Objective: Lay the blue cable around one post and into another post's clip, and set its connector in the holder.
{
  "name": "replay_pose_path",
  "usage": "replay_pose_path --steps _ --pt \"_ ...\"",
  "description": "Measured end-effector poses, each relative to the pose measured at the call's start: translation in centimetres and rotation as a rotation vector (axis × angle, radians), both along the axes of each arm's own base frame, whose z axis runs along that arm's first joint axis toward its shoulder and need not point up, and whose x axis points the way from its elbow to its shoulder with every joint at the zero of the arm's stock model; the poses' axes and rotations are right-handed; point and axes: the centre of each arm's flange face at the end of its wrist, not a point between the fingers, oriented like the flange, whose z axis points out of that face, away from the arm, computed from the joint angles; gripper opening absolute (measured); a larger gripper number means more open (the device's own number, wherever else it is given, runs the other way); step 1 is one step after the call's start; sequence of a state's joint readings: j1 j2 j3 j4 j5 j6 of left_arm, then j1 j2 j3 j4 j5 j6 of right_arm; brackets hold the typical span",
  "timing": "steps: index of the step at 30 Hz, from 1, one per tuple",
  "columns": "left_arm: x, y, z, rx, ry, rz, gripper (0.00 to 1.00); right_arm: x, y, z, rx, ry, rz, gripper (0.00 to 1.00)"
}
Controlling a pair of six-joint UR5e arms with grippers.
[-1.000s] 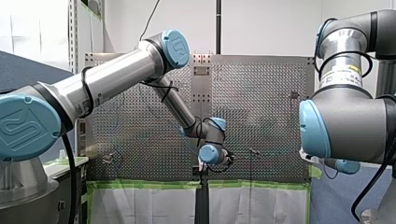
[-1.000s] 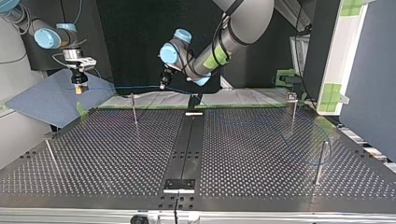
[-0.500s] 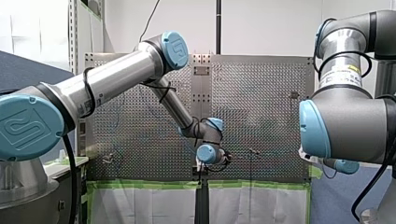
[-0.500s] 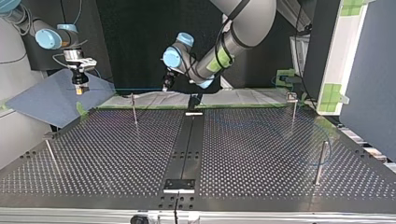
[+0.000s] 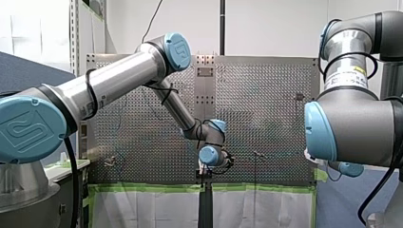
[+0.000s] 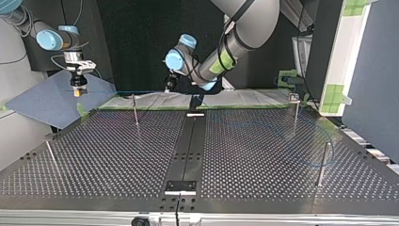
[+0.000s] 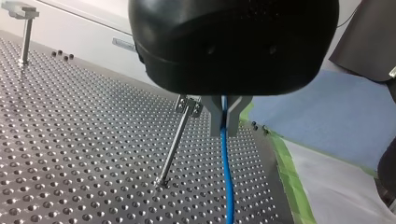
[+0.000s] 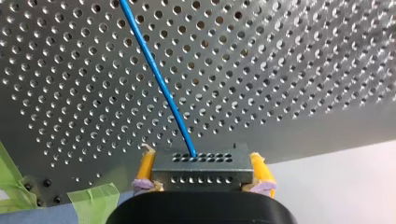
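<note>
Perforated table, green tape at edge. Post just beside my left gripper, clenched on blue cable; my right gripper grasps connector.

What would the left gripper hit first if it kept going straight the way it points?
Probably the table, near its edge beside the post. The left gripper holds the cable, which runs on ahead of it. Depth is hard to judge.
</note>
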State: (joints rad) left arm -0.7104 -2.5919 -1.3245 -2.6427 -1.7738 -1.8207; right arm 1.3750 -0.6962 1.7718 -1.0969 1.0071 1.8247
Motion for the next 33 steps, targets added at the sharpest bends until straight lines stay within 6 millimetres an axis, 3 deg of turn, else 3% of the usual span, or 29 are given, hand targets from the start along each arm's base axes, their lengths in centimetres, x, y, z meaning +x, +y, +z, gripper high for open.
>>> replay_pose_path --steps 5,13,33 --pt "-0.4 -0.4 0.0 -0.005 0.002 -0.022 0.00 -0.2 -0.1 -0.1 0.004 -0.006 -0.013 0.00" --pt "-1.0 -1.3 0.3 -0.026 0.017 -0.040 0.00 -0.2 0.1 -2.1 0.043 -0.001 -0.024 0.00" --pt "-0.4 -2.2 1.5 -0.035 0.023 -0.040 0.00 -0.5 -0.2 -2.2 0.045 0.022 -0.052 0.00"
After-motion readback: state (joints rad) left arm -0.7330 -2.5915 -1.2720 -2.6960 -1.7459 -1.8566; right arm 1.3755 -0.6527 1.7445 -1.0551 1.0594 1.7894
